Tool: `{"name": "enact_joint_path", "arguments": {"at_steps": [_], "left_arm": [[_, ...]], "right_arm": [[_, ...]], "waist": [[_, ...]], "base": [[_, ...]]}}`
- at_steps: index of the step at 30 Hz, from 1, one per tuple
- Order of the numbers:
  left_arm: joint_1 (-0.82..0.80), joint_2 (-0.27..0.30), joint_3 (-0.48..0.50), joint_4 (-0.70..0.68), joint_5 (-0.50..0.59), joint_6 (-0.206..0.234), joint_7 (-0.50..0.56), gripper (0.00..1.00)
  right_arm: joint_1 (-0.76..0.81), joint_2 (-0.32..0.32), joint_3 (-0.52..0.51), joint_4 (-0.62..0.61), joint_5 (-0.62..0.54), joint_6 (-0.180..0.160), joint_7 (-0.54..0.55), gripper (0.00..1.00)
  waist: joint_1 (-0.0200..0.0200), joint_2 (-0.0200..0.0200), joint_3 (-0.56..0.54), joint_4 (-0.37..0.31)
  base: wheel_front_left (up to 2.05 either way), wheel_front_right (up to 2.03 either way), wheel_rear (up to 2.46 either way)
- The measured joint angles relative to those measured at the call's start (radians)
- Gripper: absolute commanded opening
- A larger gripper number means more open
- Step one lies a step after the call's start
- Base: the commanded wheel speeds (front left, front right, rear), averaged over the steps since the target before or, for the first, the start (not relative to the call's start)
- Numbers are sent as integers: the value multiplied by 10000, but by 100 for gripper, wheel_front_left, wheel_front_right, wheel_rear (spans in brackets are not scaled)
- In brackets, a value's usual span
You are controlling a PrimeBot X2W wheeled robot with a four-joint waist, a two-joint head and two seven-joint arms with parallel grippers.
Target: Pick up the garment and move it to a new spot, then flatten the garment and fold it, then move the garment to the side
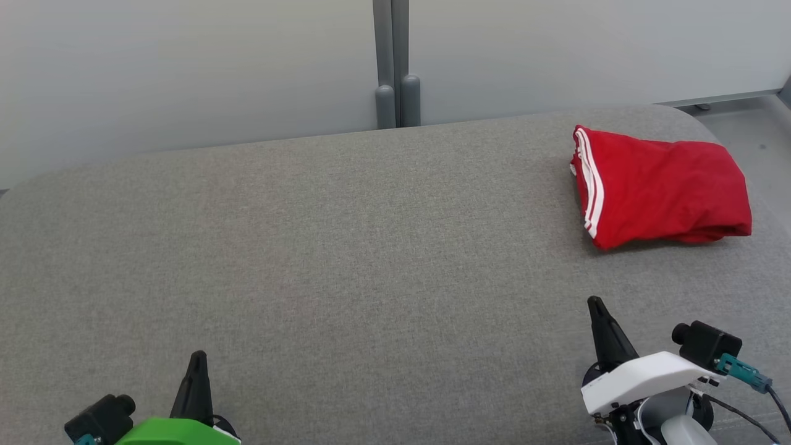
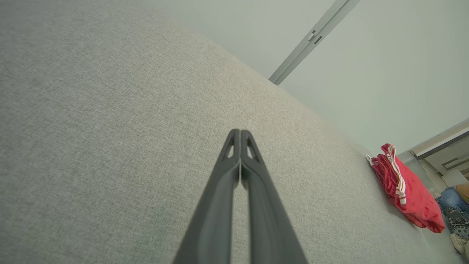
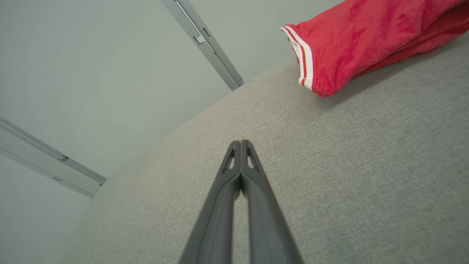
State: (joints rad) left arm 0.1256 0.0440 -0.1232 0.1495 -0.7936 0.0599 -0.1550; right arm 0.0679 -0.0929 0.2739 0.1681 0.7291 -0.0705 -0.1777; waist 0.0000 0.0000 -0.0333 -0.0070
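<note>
The garment [image 1: 661, 185] is red with white stripes along one edge. It lies folded at the far right of the grey padded table [image 1: 340, 247]. It also appears in the left wrist view [image 2: 405, 189] and the right wrist view [image 3: 366, 40]. My left gripper [image 1: 198, 357] rests at the lower left, shut and holding nothing, far from the garment. My right gripper [image 1: 596, 301] sits at the lower right, shut and bare, a short way in front of the garment. Both wrist views show the fingers pressed together: left gripper [image 2: 240, 130], right gripper [image 3: 240, 141].
A pale wall with a grey vertical post [image 1: 391, 62] stands behind the table. The table's right end curves off beside the garment, with floor [image 1: 748, 130] beyond. Some patterned cloth items [image 2: 456, 205] lie on the floor past that edge.
</note>
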Motion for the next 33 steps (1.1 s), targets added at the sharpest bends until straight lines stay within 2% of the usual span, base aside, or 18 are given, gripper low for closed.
{"name": "enact_joint_path", "arguments": {"at_steps": [33], "left_arm": [[-664,100,629,437,-3862,-765,1026,0]], "right_arm": [[-432,-44,-1388,303,4339,803,951,0]], "waist": [[0,0,171,33]], "base": [[0,0,0]]}}
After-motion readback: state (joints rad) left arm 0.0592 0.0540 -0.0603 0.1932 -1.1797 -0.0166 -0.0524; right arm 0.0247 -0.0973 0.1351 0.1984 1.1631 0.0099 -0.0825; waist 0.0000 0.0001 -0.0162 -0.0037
